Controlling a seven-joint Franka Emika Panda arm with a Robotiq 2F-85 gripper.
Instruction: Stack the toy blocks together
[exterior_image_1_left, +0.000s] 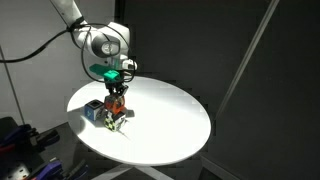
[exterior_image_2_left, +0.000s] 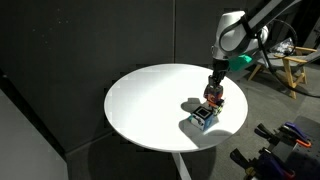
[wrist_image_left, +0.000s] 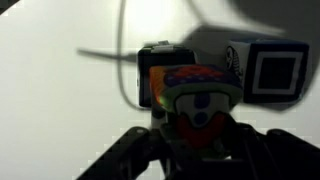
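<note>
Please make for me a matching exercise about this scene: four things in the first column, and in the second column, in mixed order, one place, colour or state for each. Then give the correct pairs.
Column 1
1. table
2. orange-red block
3. blue and white block
4. end effector

Column 2
a. sits on the table, not gripped
b. points down, shut on a block
c. round and white
d. gripped between two fingers

Pairs: 1-c, 2-d, 3-a, 4-b
</note>
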